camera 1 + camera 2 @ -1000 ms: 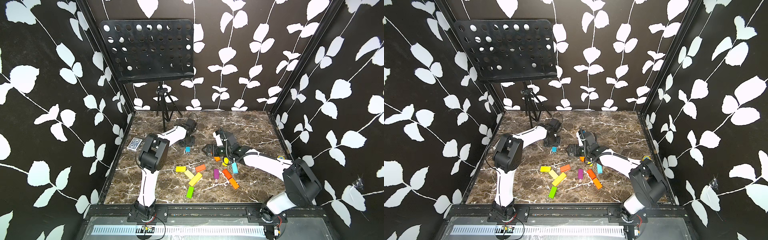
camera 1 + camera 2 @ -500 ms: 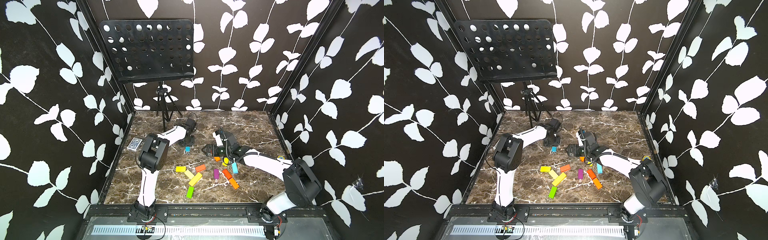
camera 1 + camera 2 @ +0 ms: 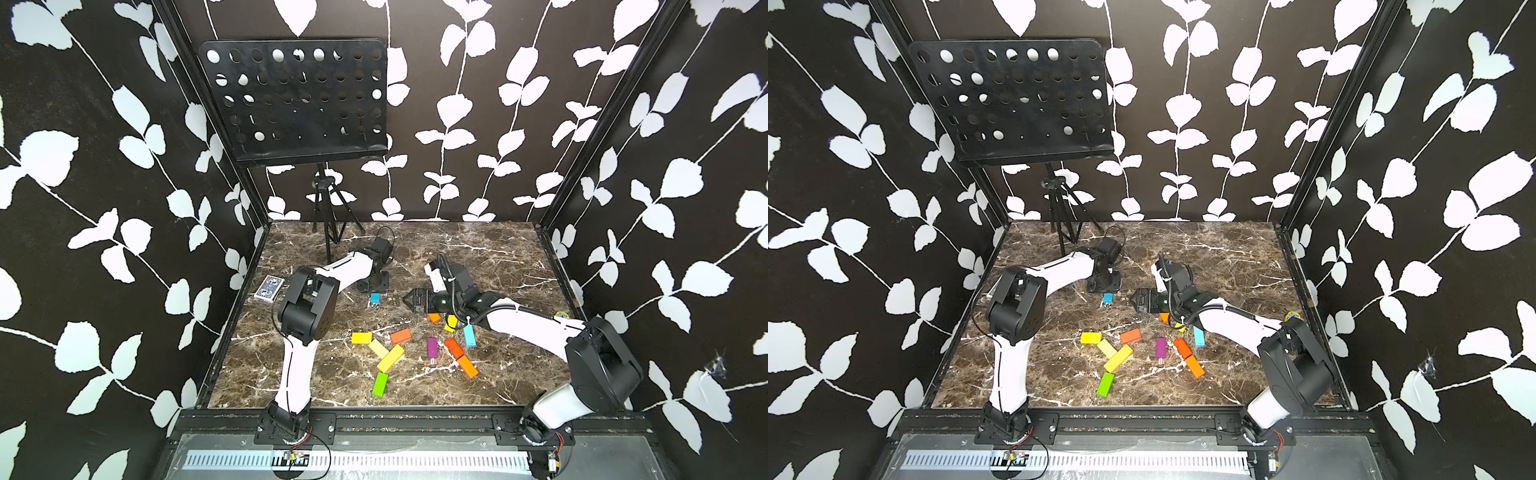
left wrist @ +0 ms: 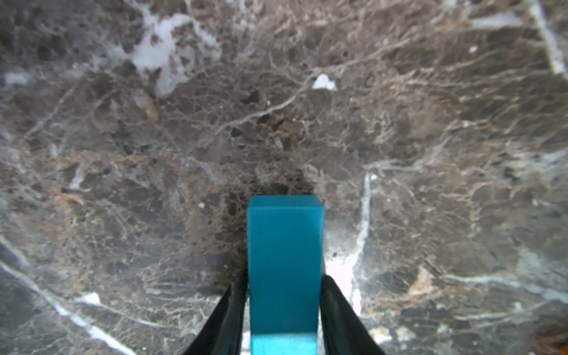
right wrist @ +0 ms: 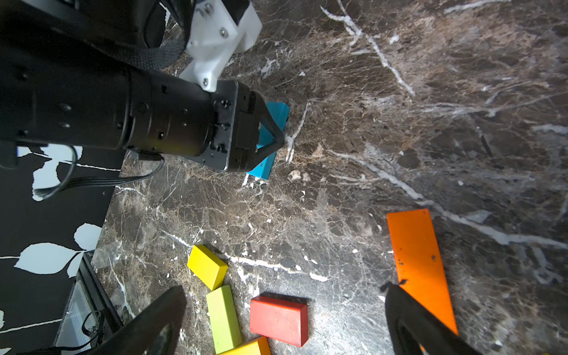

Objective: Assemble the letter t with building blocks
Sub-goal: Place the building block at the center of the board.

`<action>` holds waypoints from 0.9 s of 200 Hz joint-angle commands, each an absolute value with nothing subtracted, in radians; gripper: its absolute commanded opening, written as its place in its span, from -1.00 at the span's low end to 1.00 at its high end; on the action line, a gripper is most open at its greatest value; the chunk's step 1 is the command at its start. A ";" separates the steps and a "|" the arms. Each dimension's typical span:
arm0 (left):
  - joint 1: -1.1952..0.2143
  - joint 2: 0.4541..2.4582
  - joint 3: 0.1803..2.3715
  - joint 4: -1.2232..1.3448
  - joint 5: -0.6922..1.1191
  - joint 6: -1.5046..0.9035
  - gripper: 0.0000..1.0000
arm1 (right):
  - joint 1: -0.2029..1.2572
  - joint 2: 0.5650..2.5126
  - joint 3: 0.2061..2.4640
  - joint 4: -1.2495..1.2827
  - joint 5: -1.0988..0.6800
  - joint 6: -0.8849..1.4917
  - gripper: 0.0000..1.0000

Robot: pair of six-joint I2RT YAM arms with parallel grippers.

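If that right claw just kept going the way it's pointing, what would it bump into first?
Likely the cyan block flanked by the left gripper, straight ahead of the right gripper, though it might touch the table first.

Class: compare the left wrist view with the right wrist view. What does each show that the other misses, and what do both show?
Only the left wrist view: both fingers of the left claw flanking the cyan block up close. Only the right wrist view: the yellow block, yellow-green block, red-orange block, orange block, and the right claw open and empty. Both: the cyan block, the left claw, the marble table.
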State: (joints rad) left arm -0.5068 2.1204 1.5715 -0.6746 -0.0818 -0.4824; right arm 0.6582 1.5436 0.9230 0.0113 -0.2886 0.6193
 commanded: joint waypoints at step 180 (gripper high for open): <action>-0.502 1.852 1.471 -0.685 -0.061 -0.401 0.12 | 0.656 1.454 0.862 0.046 -0.313 0.589 0.98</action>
